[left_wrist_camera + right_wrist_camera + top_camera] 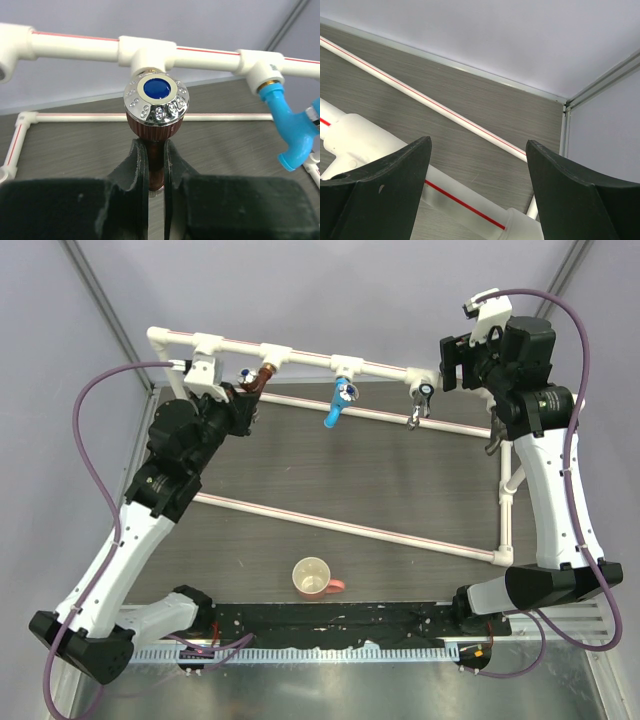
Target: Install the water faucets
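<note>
The copper-coloured faucet (262,377) hangs at a white tee socket (147,52) on the raised top pipe. In the left wrist view its chrome cap with a blue centre (156,100) faces the camera. My left gripper (156,150) is shut on the faucet's reddish-brown stem (156,160). The bright blue faucet (341,400) hangs from the following tee and also shows in the left wrist view (295,125). The chrome faucet (421,403) hangs further right. My right gripper (479,160) is open and empty above the pipe's right end (465,200).
A white pipe frame (350,525) lies on the dark table. A cream cup with a pink handle (314,578) stands near the front edge. Purple cables loop beside both arms. A thin pipe (420,97) runs across the table under my right gripper.
</note>
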